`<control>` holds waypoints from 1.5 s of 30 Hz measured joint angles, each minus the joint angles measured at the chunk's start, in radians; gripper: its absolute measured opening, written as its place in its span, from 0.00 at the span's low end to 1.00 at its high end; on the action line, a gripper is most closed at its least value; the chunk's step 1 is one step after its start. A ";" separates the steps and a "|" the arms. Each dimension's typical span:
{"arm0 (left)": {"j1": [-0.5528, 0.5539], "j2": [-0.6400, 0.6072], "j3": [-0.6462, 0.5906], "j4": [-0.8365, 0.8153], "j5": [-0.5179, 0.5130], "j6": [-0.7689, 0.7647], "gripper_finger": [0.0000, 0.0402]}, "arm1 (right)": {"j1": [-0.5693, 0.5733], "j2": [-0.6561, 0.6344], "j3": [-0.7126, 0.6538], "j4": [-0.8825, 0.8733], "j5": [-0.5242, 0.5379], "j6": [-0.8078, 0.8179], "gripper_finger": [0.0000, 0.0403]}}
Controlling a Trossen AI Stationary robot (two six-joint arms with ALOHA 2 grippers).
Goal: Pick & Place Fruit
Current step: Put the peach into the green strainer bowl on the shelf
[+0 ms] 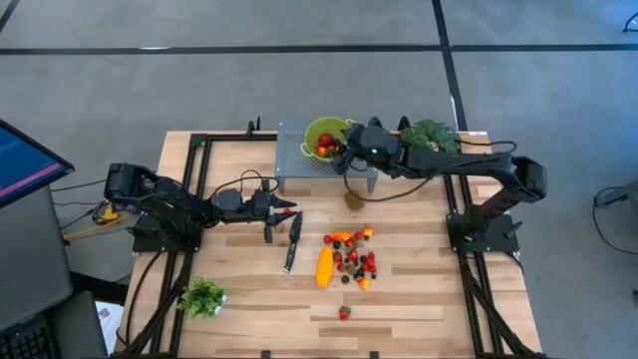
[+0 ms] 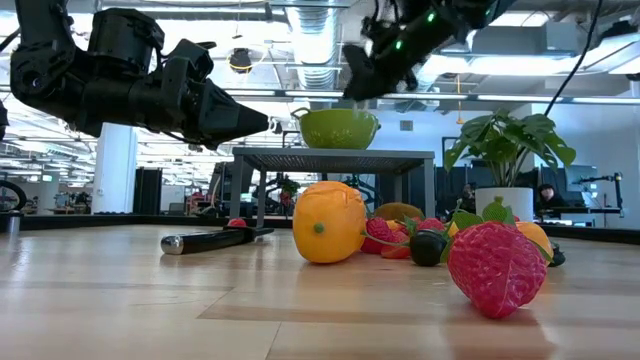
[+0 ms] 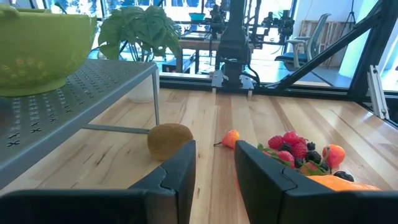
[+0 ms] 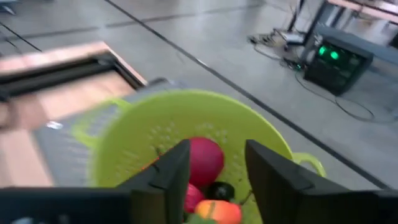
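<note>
You are hovering the right claw (image 4: 214,180), fingers apart and empty, over the green bowl (image 1: 321,133); the fruit pile (image 1: 354,257) is waiting mid-table: light, slick, rolling balls, so pinch across their middles

One green colander (image 1: 324,135) stands on one grey perforated stand (image 1: 299,160), and at least three fruit pieces (image 4: 204,160) show inside it. On the table (image 1: 419,299) lie one brown kiwi (image 1: 353,199), one long yellow-orange fruit (image 1: 324,267), one lone strawberry (image 1: 344,313), one black-handled knife (image 1: 292,242) and a cluster of small fruit (image 1: 355,257) too crowded to count. There are two leafy plants (image 1: 202,296), one at each end, and two arms.
</note>
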 joint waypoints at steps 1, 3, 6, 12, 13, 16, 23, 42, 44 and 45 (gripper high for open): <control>0.000 0.000 0.000 0.000 0.000 0.000 0.26 | 0.012 -0.017 0.000 0.001 0.000 -0.004 0.43; 0.000 0.000 0.000 0.000 0.000 0.000 0.26 | 0.044 -0.054 0.000 -0.003 -0.001 -0.017 0.49; 0.000 0.000 0.000 0.000 0.004 0.000 0.26 | 0.109 -0.106 0.001 -0.051 -0.001 -0.016 0.58; 0.000 0.000 0.000 0.000 0.003 0.000 0.26 | 0.274 -0.161 0.001 -0.352 0.000 0.151 0.63; 0.000 0.000 0.000 0.000 0.003 0.000 0.26 | 0.301 -0.162 0.001 -0.410 0.000 0.192 0.63; 0.000 0.000 0.000 0.000 0.003 0.000 0.26 | 0.383 -0.143 0.000 -0.557 0.023 0.309 0.63; 0.000 0.000 0.000 0.000 0.002 0.000 0.26 | 0.563 -0.031 -0.008 -0.782 0.106 0.551 0.63; 0.000 0.000 0.000 0.001 0.000 0.000 0.26 | 0.711 0.076 -0.193 -0.575 0.054 0.786 0.63; 0.000 0.000 0.000 0.001 0.000 0.000 0.26 | 0.710 0.076 -0.218 -0.566 0.056 0.819 0.63; 0.000 0.000 0.000 0.001 0.000 0.000 0.26 | 0.705 0.076 -0.229 -0.563 0.056 0.821 0.63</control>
